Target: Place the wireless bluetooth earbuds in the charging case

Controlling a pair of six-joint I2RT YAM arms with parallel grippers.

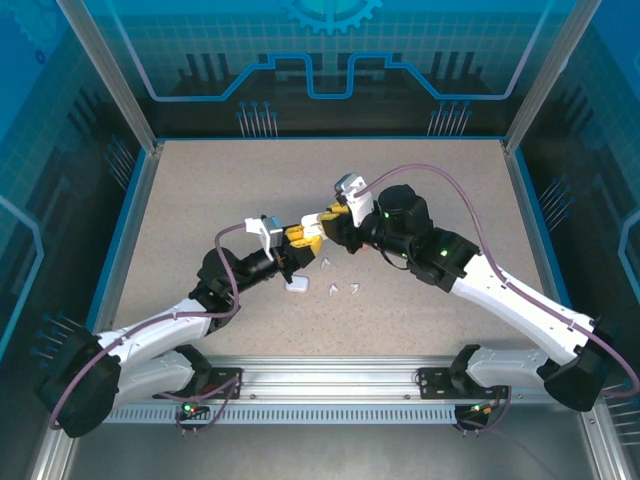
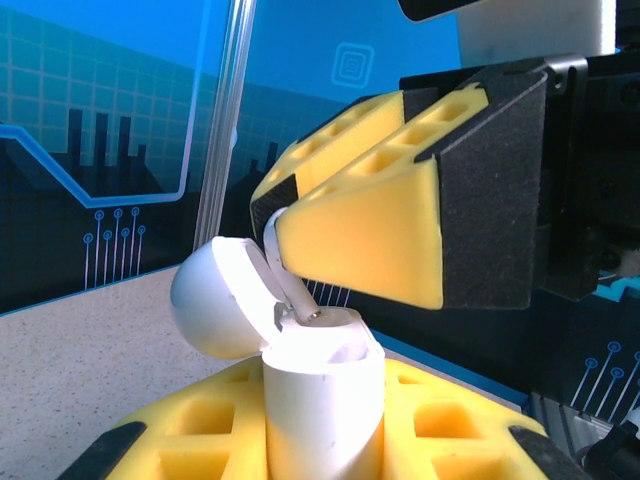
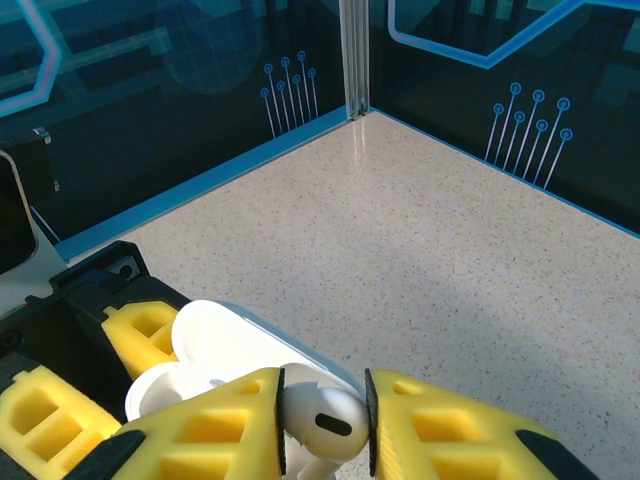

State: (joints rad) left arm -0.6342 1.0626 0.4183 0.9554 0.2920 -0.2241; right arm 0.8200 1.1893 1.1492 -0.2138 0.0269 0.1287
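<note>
Two robot arms meet nose to nose over the middle of a speckled beige counter [image 1: 200, 200] with blue walls around it. The left arm [image 1: 150, 335] has its jaws clenched on a white case [image 2: 322, 400], gripping its lower body between yellow foam pads [image 2: 450, 420] and holding it upright. The case's domed lid [image 2: 215, 300] is hinged open and tipped back to one side. The right arm [image 1: 500, 290] has its jaws clenched on a single white earbud [image 3: 322, 422], pinching its rounded head between two yellow pads. The earbud's stem points down, and its tip sits at the open mouth of the case, against the rim or just inside it. How deep it goes cannot be told. In the overhead view, three loose earbuds [image 1: 333, 291], tiny and white, lie on the counter near one another, just on the near side of the jaws. Beside them to the left lies a small white object [image 1: 300, 287], too small to identify.
</note>
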